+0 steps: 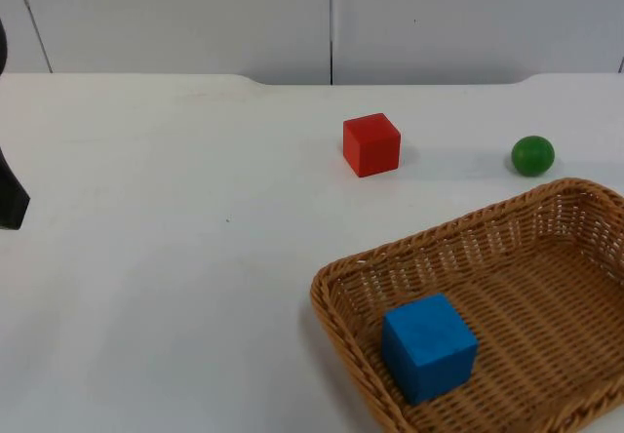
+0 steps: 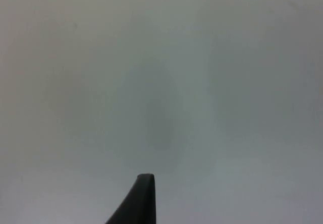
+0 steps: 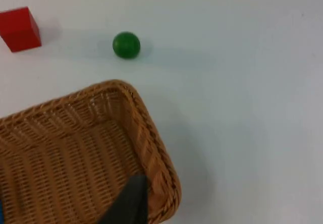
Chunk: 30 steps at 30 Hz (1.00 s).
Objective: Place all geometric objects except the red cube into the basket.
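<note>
Woven wicker basket (image 1: 546, 257) at table's near right corner, blue cube (image 1: 428, 346) already lying inside, near the rim facing table's left edge. Red cube (image 1: 371, 144) on bare table twd far edge, roughly mid-width, apart from basket. Small green ball (image 1: 532, 155) further right, near far right part of table, just beyond basket's far rim, not touching it.

Right gripper (image 3: 132, 204) hangs over basket's right end; from wrist cam, one black fingertip over the rim, ball and red cube beyond. Jaws: can't tell if spread or pressed together. Nothing seen held.

Left gripper (image 2: 142, 199) over bare white table (image 2: 212, 82) by left edge, waiting. Jaws: can't tell either.

Step in hand, by judgement: blue cube done, green ball the only piece left; red cube to stay put. Next move prob. for right arm: reach past far rim, come down over ball w/ jaws wide, pinch at widest part. Ball round, likely to roll if nudged off-centre, so approach straight from above. Then lift over rim, drop in basket.
</note>
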Each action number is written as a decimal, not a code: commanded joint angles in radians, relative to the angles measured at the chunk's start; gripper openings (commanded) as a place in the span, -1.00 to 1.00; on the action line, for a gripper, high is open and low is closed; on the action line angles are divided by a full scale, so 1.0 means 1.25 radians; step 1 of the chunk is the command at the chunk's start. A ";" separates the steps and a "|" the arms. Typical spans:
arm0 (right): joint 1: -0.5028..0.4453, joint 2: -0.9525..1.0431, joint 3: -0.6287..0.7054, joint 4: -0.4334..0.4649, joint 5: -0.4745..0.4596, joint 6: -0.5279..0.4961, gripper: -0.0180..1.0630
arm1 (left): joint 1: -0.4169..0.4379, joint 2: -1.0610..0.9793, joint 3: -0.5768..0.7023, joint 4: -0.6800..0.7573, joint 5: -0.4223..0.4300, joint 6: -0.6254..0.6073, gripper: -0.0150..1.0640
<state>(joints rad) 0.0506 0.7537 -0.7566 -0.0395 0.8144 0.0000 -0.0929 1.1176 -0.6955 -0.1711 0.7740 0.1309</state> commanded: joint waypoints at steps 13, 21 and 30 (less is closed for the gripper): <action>0.003 0.503 -0.272 0.036 -0.048 -0.009 0.98 | 0.001 -0.007 0.003 0.002 -0.013 -0.009 0.97; 0.066 0.753 -0.409 0.011 -0.101 0.029 0.98 | 0.001 -0.007 0.003 0.004 -0.017 -0.009 0.97; 0.146 1.052 -0.642 -0.030 -0.131 0.090 0.98 | 0.001 -0.007 0.003 -0.006 -0.014 -0.009 0.97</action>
<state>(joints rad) 0.2223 2.0053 -1.5026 -0.0494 0.6704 0.0888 -0.0929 1.1176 -0.6955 -0.1689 0.7677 0.1257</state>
